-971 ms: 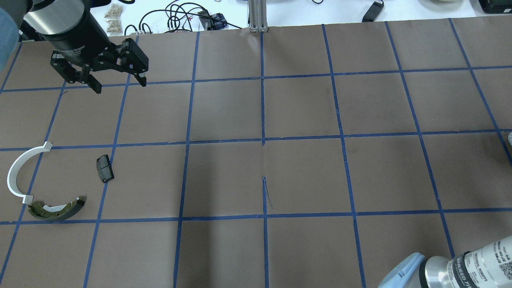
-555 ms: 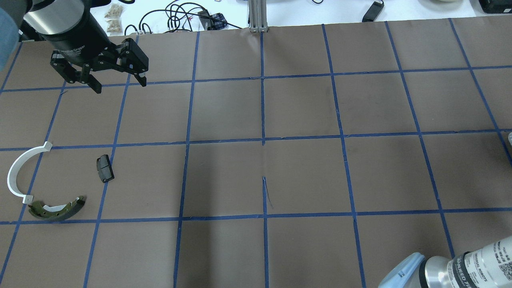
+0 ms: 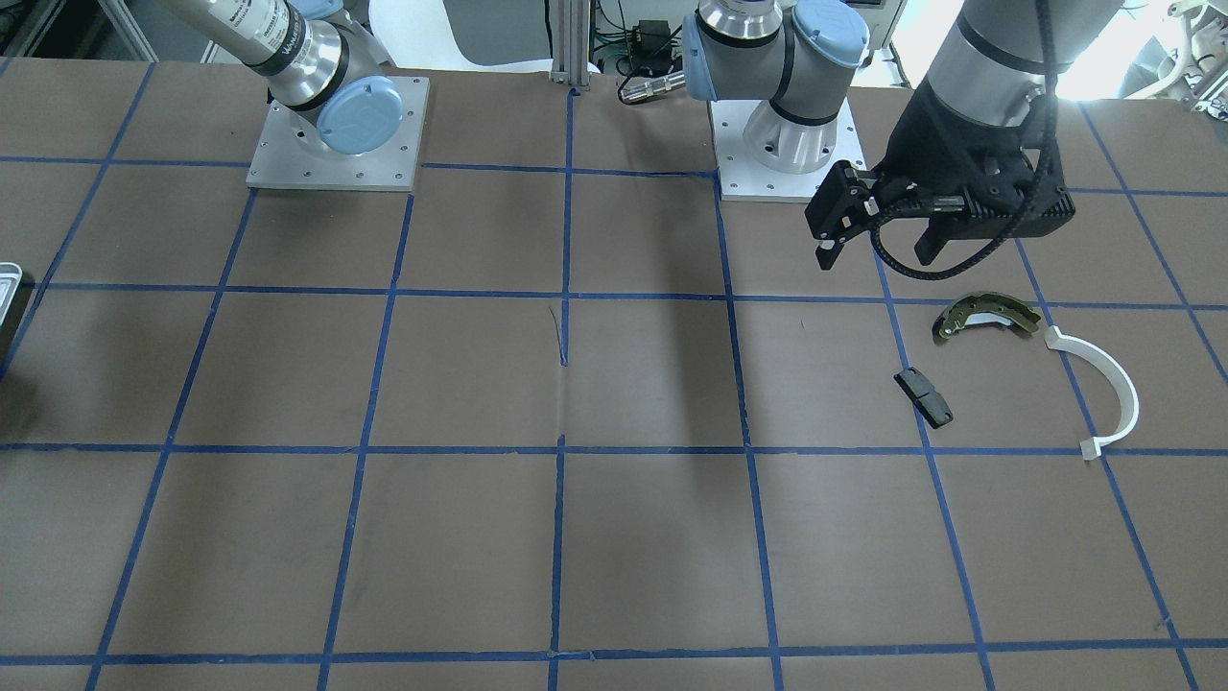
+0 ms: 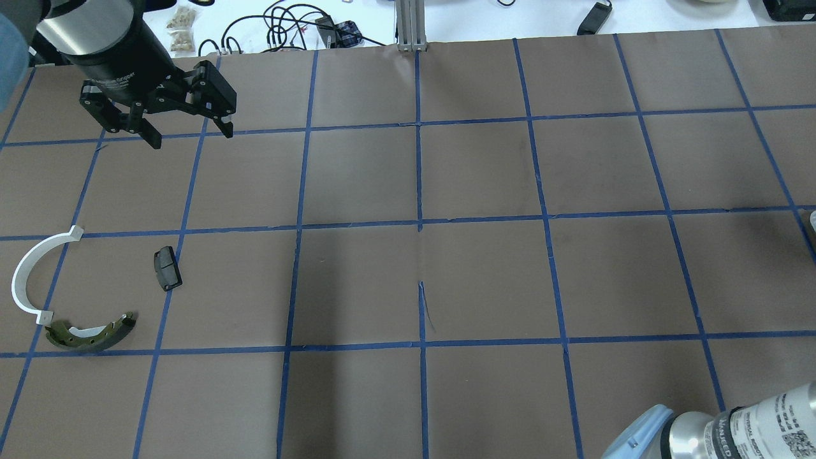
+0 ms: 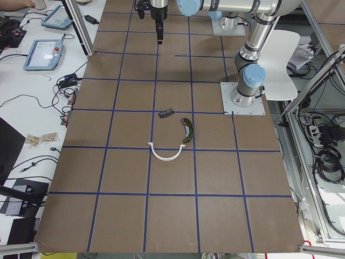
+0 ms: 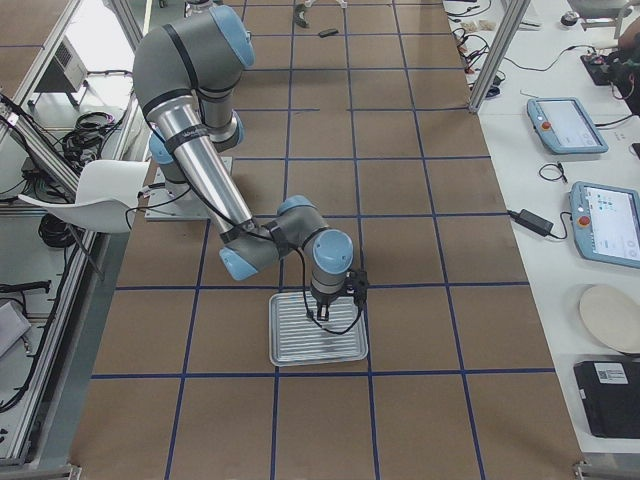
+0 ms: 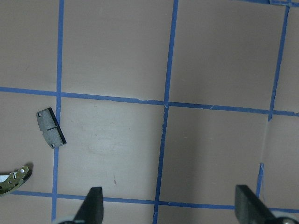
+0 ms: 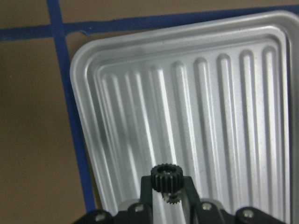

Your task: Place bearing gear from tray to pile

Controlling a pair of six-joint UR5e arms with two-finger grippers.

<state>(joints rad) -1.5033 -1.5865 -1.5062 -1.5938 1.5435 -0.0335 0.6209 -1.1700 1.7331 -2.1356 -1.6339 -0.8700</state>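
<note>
At the bottom centre of the right wrist view, the right tool (image 8: 167,189) is closed on the small black toothed bearing gear (image 8: 166,178), over the ribbed silvery metal tray (image 8: 224,93). At the upper left of the overhead view, the left tool (image 4: 191,137) hangs wide and holds nothing, above the brown surface (image 4: 484,280). The pile (image 4: 95,339) lies at the lower left there: a curved olive metal brake shoe (image 4: 89,336), a thin white plastic arc (image 4: 16,280) and a small black rectangular block (image 4: 167,268).

Brown paper (image 4: 478,172) gridded with blue tape (image 4: 419,172) covers the desk (image 4: 637,287). Black cables (image 4: 290,29) lie on a white bench (image 4: 459,19) beyond its far edge; a white chair (image 5: 288,54) stands off the opposite edge.
</note>
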